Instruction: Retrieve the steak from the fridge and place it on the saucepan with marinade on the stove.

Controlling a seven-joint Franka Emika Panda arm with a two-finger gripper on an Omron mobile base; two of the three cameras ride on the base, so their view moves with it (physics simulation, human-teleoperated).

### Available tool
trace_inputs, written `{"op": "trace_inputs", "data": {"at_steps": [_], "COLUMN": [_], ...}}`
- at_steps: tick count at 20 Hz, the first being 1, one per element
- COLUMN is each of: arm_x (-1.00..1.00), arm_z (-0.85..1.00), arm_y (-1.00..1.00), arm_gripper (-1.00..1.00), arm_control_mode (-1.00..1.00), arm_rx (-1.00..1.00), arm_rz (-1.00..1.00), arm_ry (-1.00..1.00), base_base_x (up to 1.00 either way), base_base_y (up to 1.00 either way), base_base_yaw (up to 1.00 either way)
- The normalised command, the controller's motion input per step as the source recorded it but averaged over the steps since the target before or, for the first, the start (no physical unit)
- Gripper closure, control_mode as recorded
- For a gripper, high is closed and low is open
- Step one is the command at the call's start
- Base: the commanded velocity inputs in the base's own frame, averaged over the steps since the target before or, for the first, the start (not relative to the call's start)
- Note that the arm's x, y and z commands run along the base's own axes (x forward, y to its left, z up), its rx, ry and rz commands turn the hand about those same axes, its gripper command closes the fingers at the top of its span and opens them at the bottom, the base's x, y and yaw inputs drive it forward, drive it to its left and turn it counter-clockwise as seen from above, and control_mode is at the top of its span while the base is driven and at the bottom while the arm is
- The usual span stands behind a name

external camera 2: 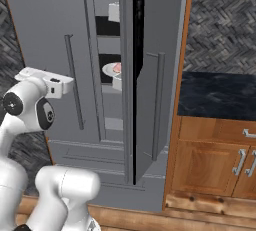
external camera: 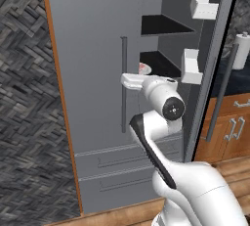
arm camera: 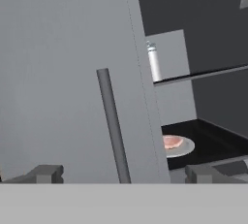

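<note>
Steak (arm camera: 171, 142) lies on a round white plate (arm camera: 186, 148) on a black shelf (arm camera: 213, 145) inside the fridge (external camera: 93, 73), whose right door stands open. Jaws are spread wide and grip nothing, the 2 fingertips (arm camera: 46, 173) flanking the closed left door's vertical handle (arm camera: 113, 126). A bottle (arm camera: 153, 62) stands on the shelf above.
</note>
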Motion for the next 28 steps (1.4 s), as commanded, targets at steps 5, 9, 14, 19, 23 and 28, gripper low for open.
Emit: {"op": "trace_inputs", "data": {"at_steps": [5, 9, 14, 19, 23, 28], "arm_x": [0.40, 0.43, 0.49, 0.54, 0.54, 0.55], "arm_z": [-0.06, -0.11, -0.14, -0.19, -0.16, -0.11], "arm_y": [0.00, 0.00, 0.00, 0.07, 0.27, 0.35], "arm_gripper": [-1.00, -1.00, -1.00, -1.00, -1.00, -1.00], "arm_control_mode": [-1.00, -1.00, -1.00, -1.00, -1.00, -1.00], "arm_rx": [0.00, 0.00, 0.00, -0.03, -0.08, -0.10], "arm_rz": [0.00, 0.00, 0.00, 0.00, 0.00, 0.00], "arm_ry": [0.00, 0.00, 0.00, 0.00, 0.00, 0.01], "base_base_x": [0.00, 0.00, 0.00, 0.00, 0.00, 0.00], "base_base_y": [0.00, 0.00, 0.00, 0.00, 0.00, 0.00], "base_base_yaw": [0.00, 0.00, 0.00, 0.00, 0.00, 0.00]}}
